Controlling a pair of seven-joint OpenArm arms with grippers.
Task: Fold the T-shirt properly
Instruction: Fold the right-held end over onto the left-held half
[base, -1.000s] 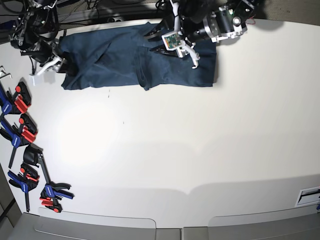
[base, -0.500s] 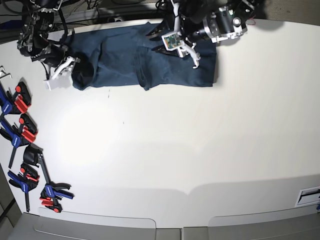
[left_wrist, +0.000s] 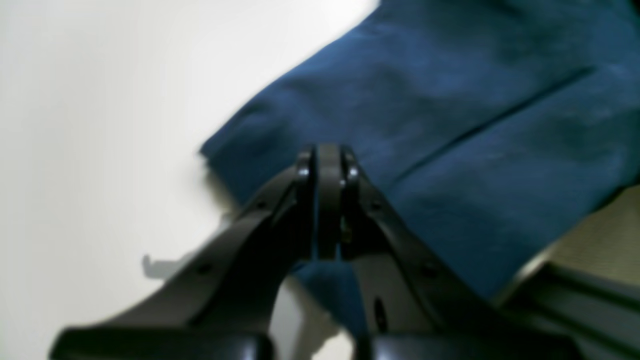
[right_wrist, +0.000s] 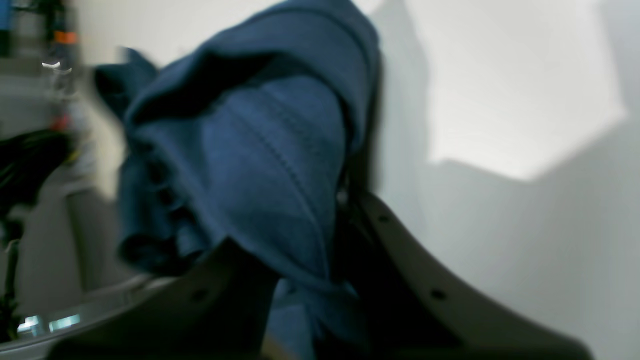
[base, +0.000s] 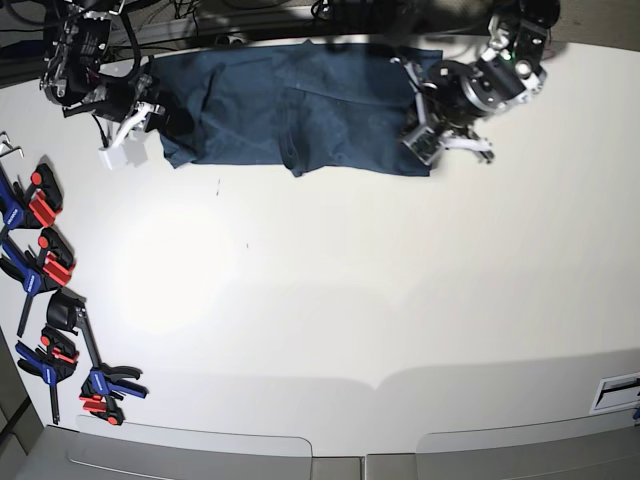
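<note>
Base view: the large plain dark teal-blue cotton T-shirt (base: 300, 110) lies spread along the far edge of the white table (base: 350, 300), a long rumpled band with a crease ridge near its middle. The right gripper (base: 140, 118) sits at one end of the cloth and the left gripper (base: 432, 140) hovers above the opposite end, not touching it. A row of red, blue and black spring clamps (base: 45, 270) lies well apart from both claws. This view alone shows the whole garment and both ends at once, but not how the jaws stand.

Left wrist view: the left claw is clenched, its black jaws pressed together with no gap. The shirt's hemmed edge lies just ahead of and beneath the tips; no layer is pinched.

Right wrist view: blurred, yet the right claw is grasping the shirt, with bunched fabric and a stitched hem draped over and between its jaws, lifted off the table.

Judgement: the cloth is light, limp and unbreakable, and will sag and drag. Hold is best taken at hemmed corners, both ends lifted together.
</note>
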